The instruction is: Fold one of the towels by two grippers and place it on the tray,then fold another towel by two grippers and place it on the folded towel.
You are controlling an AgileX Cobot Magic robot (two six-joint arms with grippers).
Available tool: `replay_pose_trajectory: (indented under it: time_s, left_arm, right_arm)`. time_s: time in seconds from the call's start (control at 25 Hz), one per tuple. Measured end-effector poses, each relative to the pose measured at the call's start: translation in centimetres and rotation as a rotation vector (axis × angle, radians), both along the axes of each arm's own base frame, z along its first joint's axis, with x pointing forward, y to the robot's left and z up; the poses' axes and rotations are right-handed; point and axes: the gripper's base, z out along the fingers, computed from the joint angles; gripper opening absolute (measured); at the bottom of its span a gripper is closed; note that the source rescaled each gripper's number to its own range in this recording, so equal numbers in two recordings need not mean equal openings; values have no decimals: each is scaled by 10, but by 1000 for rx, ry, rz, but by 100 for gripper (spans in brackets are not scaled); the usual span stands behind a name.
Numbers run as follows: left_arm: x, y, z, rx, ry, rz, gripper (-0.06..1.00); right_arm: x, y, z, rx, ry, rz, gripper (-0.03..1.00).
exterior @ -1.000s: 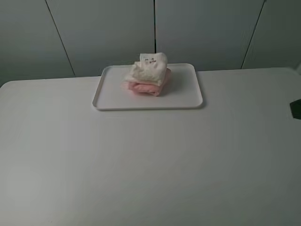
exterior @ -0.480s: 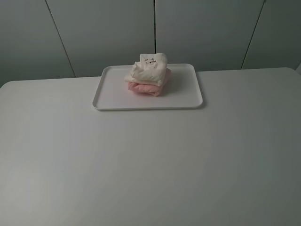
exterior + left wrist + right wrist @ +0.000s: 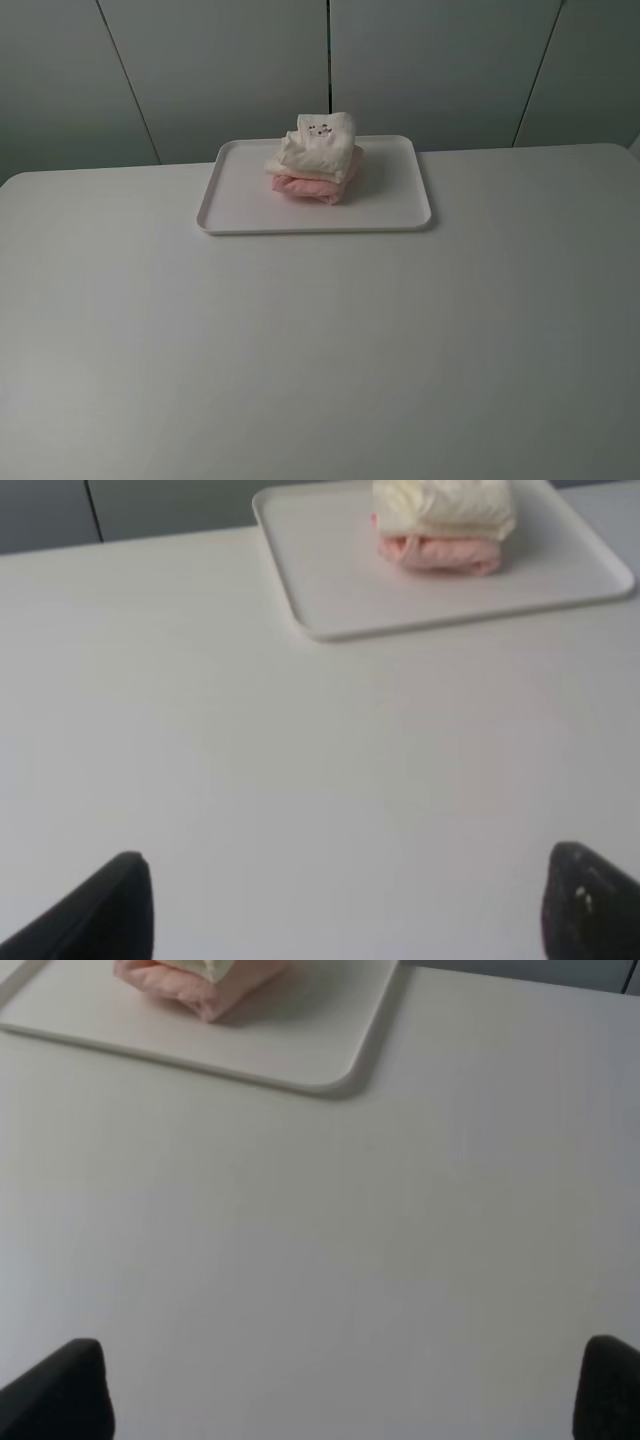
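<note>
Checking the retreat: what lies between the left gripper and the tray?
Only bare white table separates the left gripper from the tray, per the left wrist view.

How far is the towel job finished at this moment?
It looks done: the pink towel lies folded on the tray and the cream towel sits folded on top of it. Nothing is in hand; the left end effector and right end effector are open and apart from the tray. Nothing visible remains.

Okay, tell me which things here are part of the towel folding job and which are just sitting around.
Part of the job:
- folded cream-white terry towel, on top of the stack
- folded pale pink terry towel, beneath it
- flat white rectangular plastic tray holding both
- left hand and right hand, both open, holding nothing

Just there:
- plain white table
- grey wall panels
</note>
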Motion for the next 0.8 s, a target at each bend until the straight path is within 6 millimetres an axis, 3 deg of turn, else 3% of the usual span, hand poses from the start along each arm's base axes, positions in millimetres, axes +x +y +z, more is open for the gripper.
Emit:
replay_pose_trajectory:
  time_s: [0.12, 0.32, 0.8]
  left_arm:
    - [6, -4, -12, 1, 34, -21, 100]
    - [14, -8, -13, 47, -53, -72, 100]
    - [16, -9, -15, 63, -65, -83, 100]
  right_arm:
    - [2, 1, 0, 14, -19, 4, 100]
    - [6, 2, -1, 26, -50, 1, 100]
    - [9, 4, -1, 52, -76, 7, 100]
